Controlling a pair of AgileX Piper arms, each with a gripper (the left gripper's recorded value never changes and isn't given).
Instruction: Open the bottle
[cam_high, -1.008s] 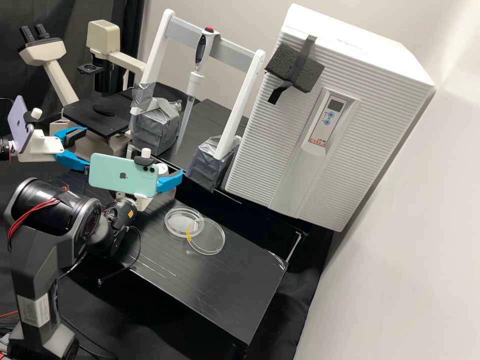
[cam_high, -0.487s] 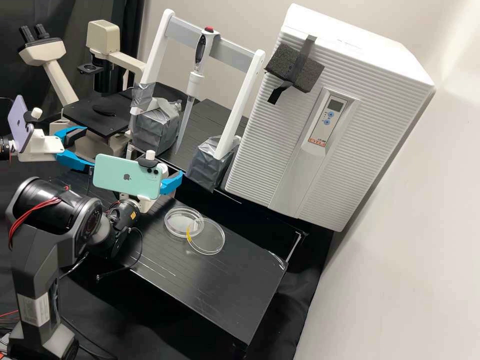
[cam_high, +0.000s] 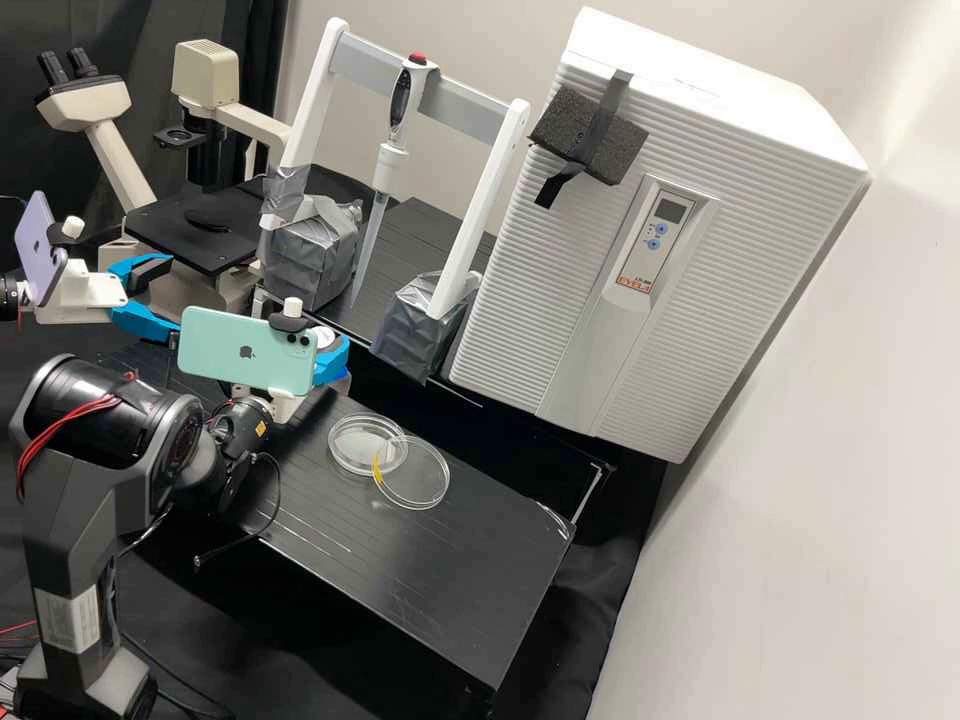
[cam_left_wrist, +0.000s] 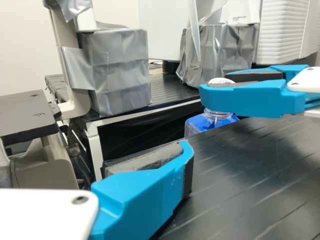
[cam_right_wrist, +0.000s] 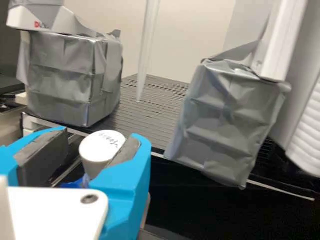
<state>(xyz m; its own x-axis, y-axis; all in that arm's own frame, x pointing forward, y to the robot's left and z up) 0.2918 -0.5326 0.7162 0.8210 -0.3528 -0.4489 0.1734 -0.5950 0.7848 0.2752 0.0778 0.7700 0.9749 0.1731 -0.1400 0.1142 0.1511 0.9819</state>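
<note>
Bottle, clear blue, white cap w/ faint scrawl on top, illegible, stands at back edge of bench. Right gripper fingers bracket cap: one pad on it, slim gap at other. Left gripper spread wide, holding nothing, beside microscope.

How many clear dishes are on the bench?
2. The far dish lies on the bench; the near dish overlaps its edge. Others could be hidden.
</note>
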